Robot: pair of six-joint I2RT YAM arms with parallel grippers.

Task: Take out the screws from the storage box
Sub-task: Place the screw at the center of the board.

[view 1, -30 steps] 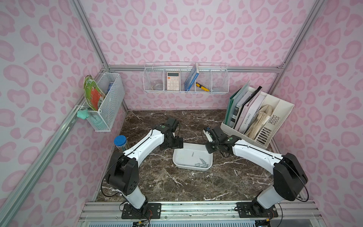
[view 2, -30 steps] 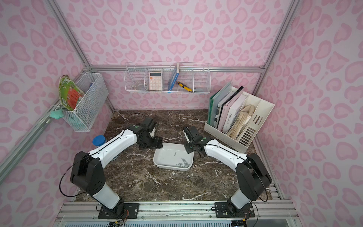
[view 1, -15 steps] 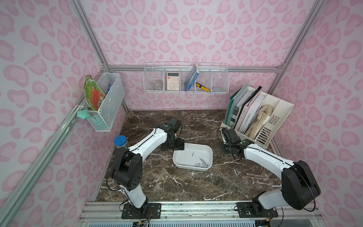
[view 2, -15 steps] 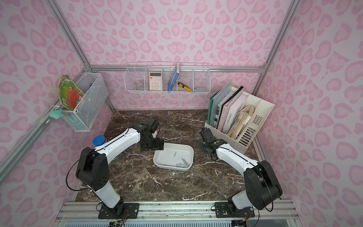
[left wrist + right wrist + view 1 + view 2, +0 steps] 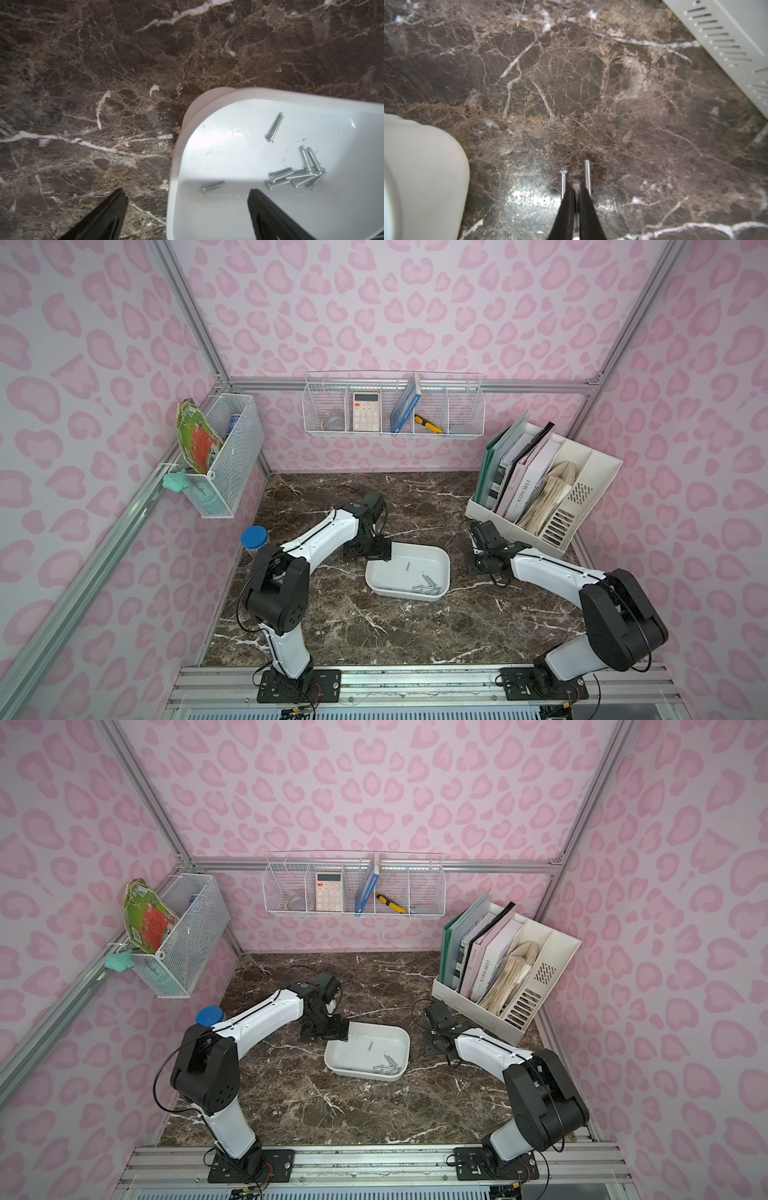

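The storage box point(image 5: 395, 572) point(image 5: 357, 1048) is a shallow white tray in the middle of the marble table. Several silver screws point(image 5: 426, 585) point(image 5: 386, 1067) point(image 5: 297, 176) lie heaped in it. Two more screws lie apart, one mid-tray point(image 5: 275, 128) and one by my left fingers point(image 5: 213, 186). My left gripper point(image 5: 368, 549) point(image 5: 187, 193) is open astride the tray's far left wall, one finger inside and one outside. My right gripper point(image 5: 478, 566) point(image 5: 576, 190) is low over the table right of the tray, shut on a screw point(image 5: 576, 186). Two screws point(image 5: 563, 182) point(image 5: 587, 176) lie beside its tips.
A cream file organiser point(image 5: 582, 497) point(image 5: 726, 41) with folders stands just behind and right of the right gripper. A blue-capped jar point(image 5: 254, 539) stands at the left wall. Wire baskets hang on the back wall point(image 5: 392, 410) and the left wall point(image 5: 224, 456).
My right arm has swung from the tray's far right corner out to the right and down to the table by the organiser. The left gripper has shifted slightly at the tray's corner.
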